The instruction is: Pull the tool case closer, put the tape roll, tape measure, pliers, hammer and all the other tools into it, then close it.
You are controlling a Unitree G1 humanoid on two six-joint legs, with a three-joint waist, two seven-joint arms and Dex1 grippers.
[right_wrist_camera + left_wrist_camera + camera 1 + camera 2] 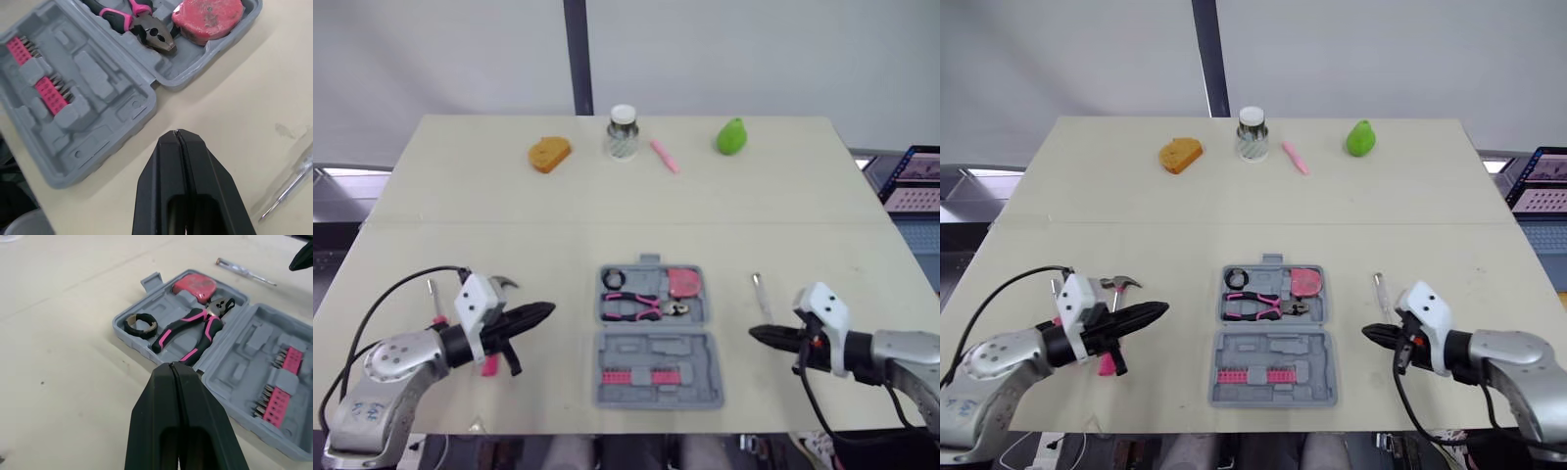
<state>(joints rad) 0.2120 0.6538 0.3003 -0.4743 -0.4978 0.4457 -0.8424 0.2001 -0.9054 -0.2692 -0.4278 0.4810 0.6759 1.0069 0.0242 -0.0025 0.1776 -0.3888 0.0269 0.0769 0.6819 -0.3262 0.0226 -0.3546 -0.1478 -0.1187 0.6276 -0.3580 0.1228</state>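
Note:
The grey tool case lies open near the table's front edge. Its far half holds a black tape roll, pink-handled pliers and a red tape measure. The near half holds pink bit strips. A hammer with a pink handle lies on the table left of the case, partly hidden under my left gripper. That gripper is shut and empty, pointing at the case. My right gripper is shut and empty to the right of the case. A slim screwdriver lies just beyond it.
Another small screwdriver lies at the far left by my left arm. Along the table's far side stand an orange object, a glass jar, a pink pen and a green pear. A laptop sits off the right edge.

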